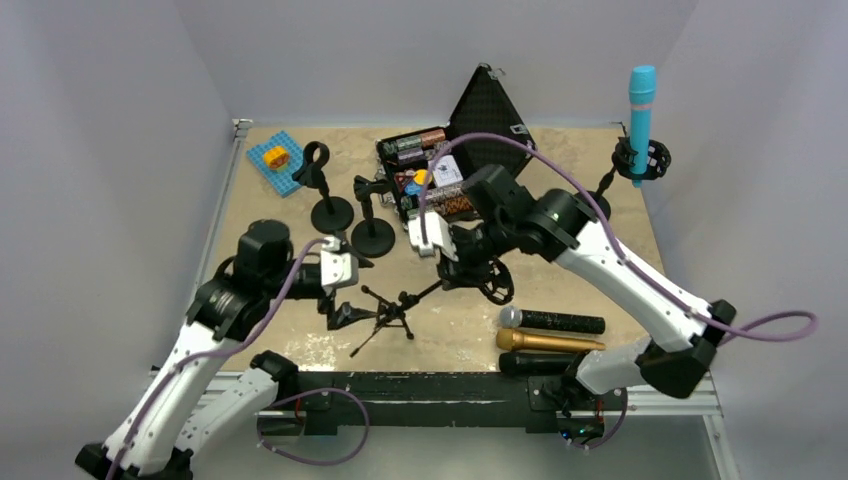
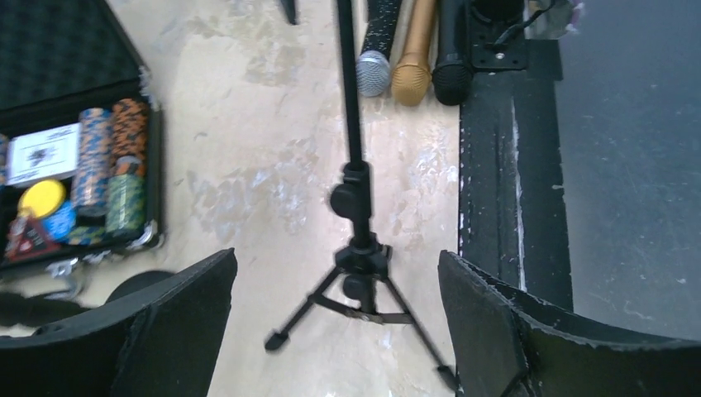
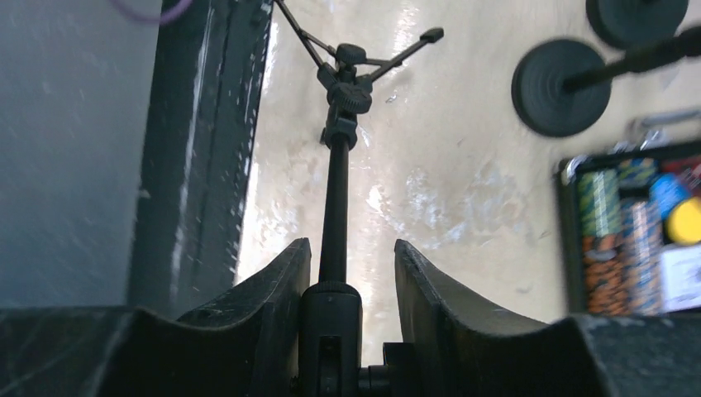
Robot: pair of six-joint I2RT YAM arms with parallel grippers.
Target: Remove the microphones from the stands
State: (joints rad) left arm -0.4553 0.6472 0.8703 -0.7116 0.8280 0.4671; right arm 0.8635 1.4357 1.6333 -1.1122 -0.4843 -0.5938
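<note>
Left gripper (image 2: 335,265) spread wide, short of the hub of the small black tripod stand (image 1: 392,312). Right gripper (image 3: 351,252) fingers narrow around the tripod's pole top; clamped or not, cannot tell. Turquoise microphone (image 1: 641,105) upright in black ring-mount stand (image 1: 640,160), far right of tripod.

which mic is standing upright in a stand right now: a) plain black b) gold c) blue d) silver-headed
c: the blue microphone sits upright in the stand at the far right, while the gold mic, silver-headed mic and black mic lie flat at the near edge.
</note>
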